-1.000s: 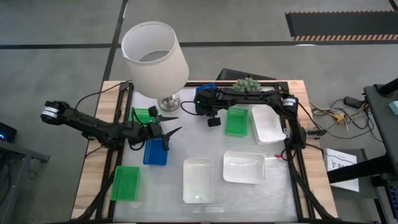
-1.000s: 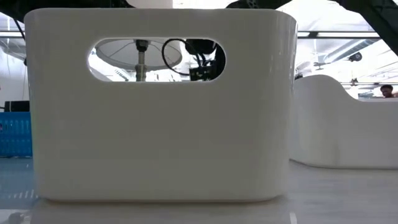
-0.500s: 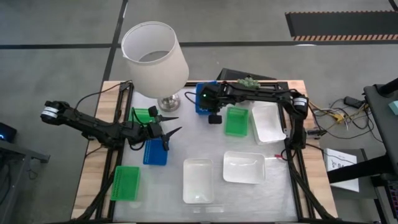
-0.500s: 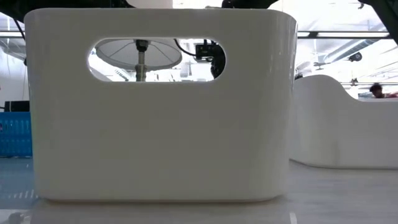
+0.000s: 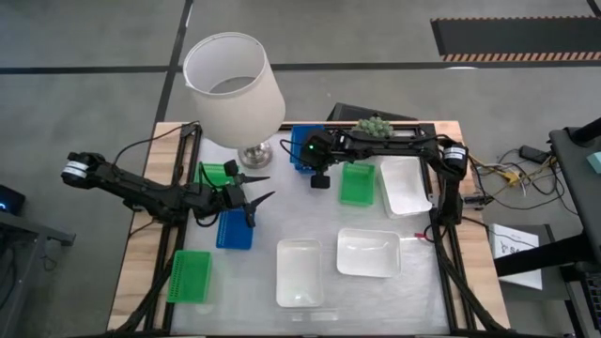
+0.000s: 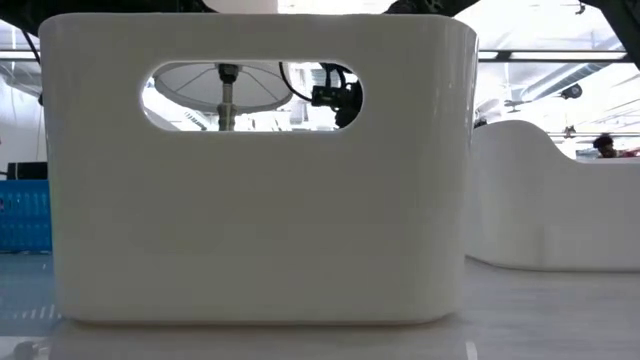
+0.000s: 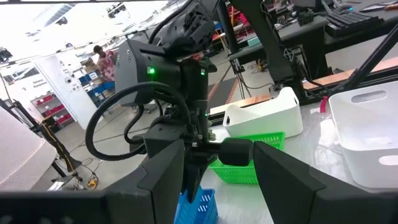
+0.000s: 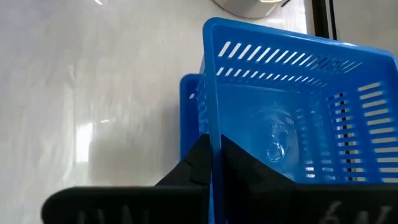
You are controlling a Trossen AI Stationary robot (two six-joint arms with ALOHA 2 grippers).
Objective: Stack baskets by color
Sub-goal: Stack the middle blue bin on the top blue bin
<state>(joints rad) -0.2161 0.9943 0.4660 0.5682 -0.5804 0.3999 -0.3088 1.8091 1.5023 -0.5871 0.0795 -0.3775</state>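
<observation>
The blue basket (image 8: 286,118), a slotted plastic tray with a thin rim, sits in the upper middle of the high view beside the lamp base (image 5: 252,153), with a 2nd blue rim showing just beneath it in the right wrist view. The right gripper (image 8: 211,163) is pinched tight on its side wall, 1 finger on each face. Against the frame 1 second ago, this gripper and the blue basket (image 5: 302,148) have risen slightly and turned, hardly moving sideways. The left gripper (image 5: 255,199), fingers spread wide and holding nothing, hovers at middle left exactly as before, over another blue basket (image 5: 235,230). 3 white baskets (image 5: 299,272) and the remaining green ones are unchanged.
</observation>
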